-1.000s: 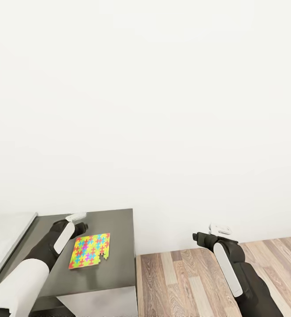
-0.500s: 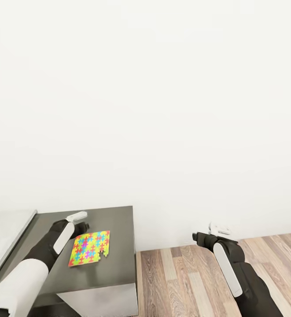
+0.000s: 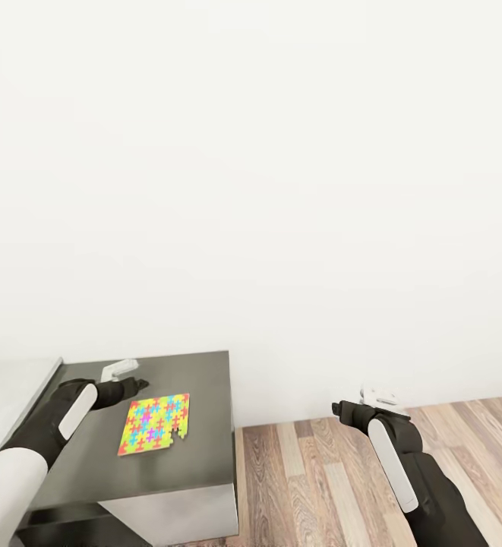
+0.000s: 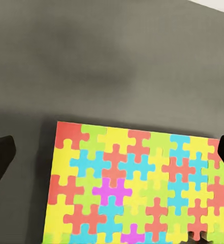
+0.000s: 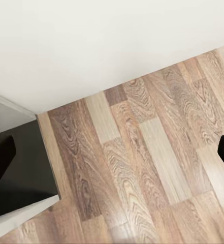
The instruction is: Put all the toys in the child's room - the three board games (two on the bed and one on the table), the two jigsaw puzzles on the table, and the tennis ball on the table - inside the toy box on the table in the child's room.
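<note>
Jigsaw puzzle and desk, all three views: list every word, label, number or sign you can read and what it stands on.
None: no readable text in any view.
The jigsaw puzzle carries only plain coloured interlocking pieces, with no letters or numbers.
The dark grey table top, the white wall and the wood-plank floor are unmarked.
The left gripper and right gripper show no labels or brand marks.

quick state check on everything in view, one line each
jigsaw puzzle: flat on the table, one corner piece missing, not held
left gripper: open, beside the puzzle's far left corner, holding nothing
right gripper: open, over the wood floor, holding nothing
table: dark top, puzzle on it
</note>
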Available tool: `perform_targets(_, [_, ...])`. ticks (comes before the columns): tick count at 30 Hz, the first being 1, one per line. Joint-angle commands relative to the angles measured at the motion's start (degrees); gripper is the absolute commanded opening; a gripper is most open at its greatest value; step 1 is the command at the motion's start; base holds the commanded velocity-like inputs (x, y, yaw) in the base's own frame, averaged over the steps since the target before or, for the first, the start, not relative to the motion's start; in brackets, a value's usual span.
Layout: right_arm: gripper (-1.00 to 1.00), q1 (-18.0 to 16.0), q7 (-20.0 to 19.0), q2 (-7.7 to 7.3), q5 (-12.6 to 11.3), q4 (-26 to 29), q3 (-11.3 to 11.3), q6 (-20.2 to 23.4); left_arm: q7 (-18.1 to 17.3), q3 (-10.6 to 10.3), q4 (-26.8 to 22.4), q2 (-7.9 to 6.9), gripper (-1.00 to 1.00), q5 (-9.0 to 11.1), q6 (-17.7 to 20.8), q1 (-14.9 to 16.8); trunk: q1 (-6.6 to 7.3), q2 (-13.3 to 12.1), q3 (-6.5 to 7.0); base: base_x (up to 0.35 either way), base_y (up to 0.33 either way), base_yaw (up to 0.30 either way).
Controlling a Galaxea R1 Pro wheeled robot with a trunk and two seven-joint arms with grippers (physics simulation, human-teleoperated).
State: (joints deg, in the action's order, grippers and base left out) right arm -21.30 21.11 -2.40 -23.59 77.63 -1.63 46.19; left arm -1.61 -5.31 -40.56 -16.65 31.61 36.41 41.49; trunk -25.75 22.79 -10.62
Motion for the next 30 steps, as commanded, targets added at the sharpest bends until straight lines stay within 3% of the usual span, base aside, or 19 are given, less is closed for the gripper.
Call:
perform_targets(1, [1.00,-0.05,0.60,-0.06,-0.58,0.06,-0.16,0.13,-0.40,-0.18,-0.04,-0.18,1.00,-0.12,0.16,0.05,-0.03,0.13,-0.22,0.000,0.000,0.000])
perform_targets(30, [1.00,-0.06,0.60,0.00,-0.61,-0.02,-0.14,0.13,-0.67,-0.49,-0.04,-0.14,1.00,-0.27,-0.23,0.06,-0.03,0.13,-2.95,0.000,0.000,0.000])
